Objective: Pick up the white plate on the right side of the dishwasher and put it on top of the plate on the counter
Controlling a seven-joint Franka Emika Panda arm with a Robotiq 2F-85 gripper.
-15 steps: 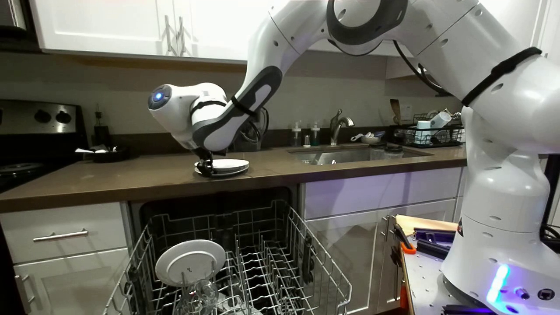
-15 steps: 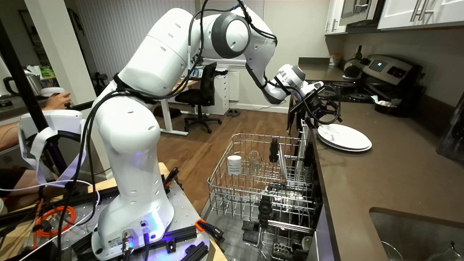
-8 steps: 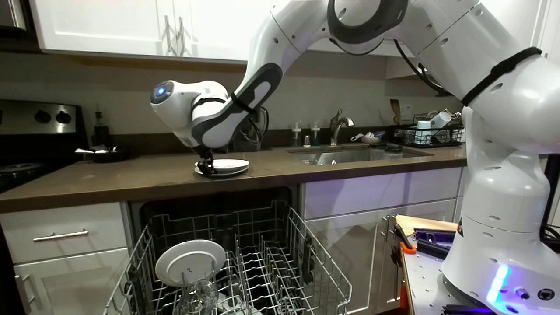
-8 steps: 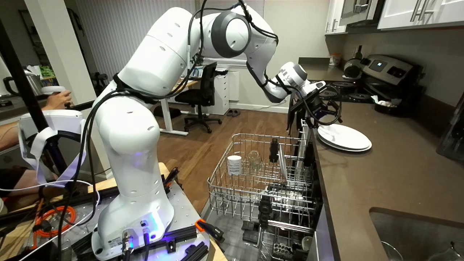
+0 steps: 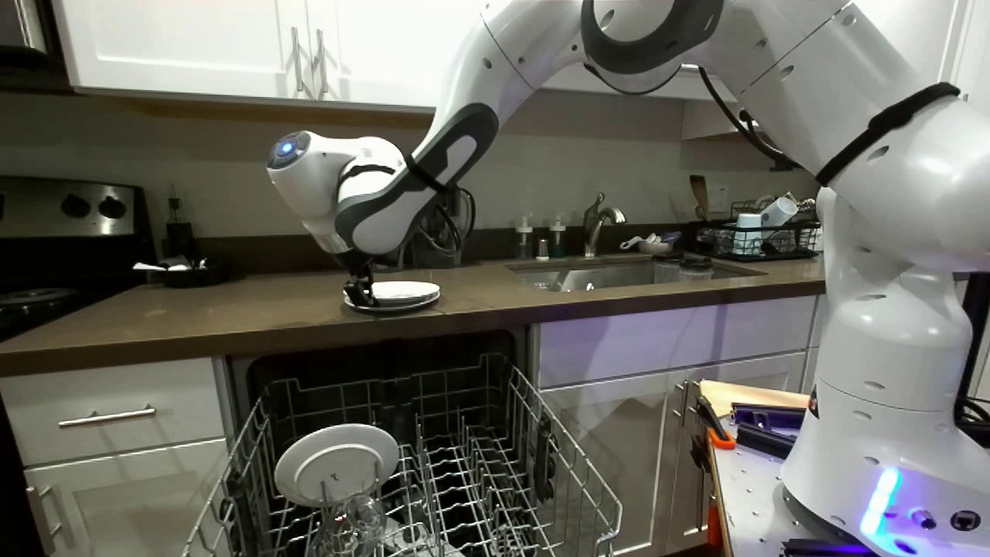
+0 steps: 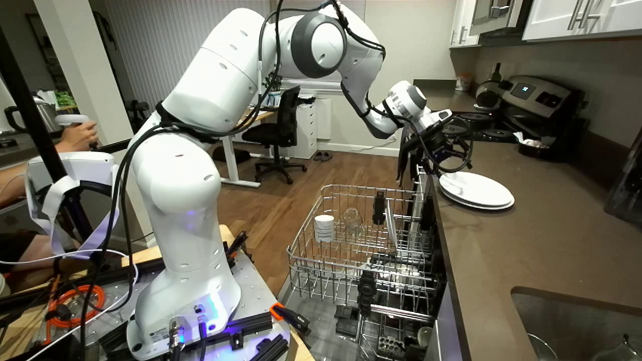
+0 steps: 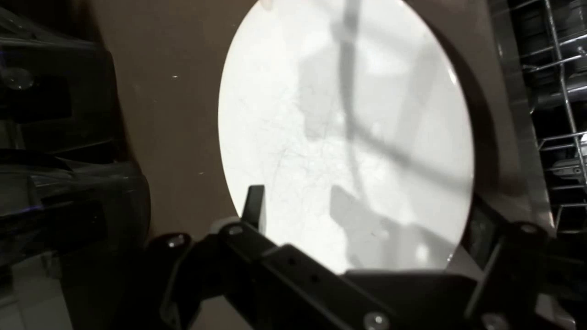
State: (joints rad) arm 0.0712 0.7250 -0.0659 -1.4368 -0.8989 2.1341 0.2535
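Two white plates (image 5: 406,292) lie stacked on the brown counter (image 5: 193,313), above the dishwasher; they also show in an exterior view (image 6: 476,190). The top plate (image 7: 298,151) fills the middle of the wrist view and hides the lower one. My gripper (image 7: 367,201) is open wide at one end of the stack. One finger overlaps the plate's face in view, the other is beside its opposite rim; contact is unclear. The gripper shows in both exterior views (image 5: 360,292) (image 6: 449,163). Another white plate (image 5: 336,464) stands tilted in the dishwasher rack (image 5: 568,439).
The rack also holds a clear glass (image 5: 360,518) and a white cup (image 6: 324,228). The sink (image 5: 603,276) is farther along the counter. A black bowl (image 5: 193,274) and the stove (image 5: 69,224) are on the opposite side. Dark objects (image 7: 87,201) border the wrist view's left.
The wrist has tilted up slightly and the gripper has stayed in nearly the same place. The plates show no clear movement.
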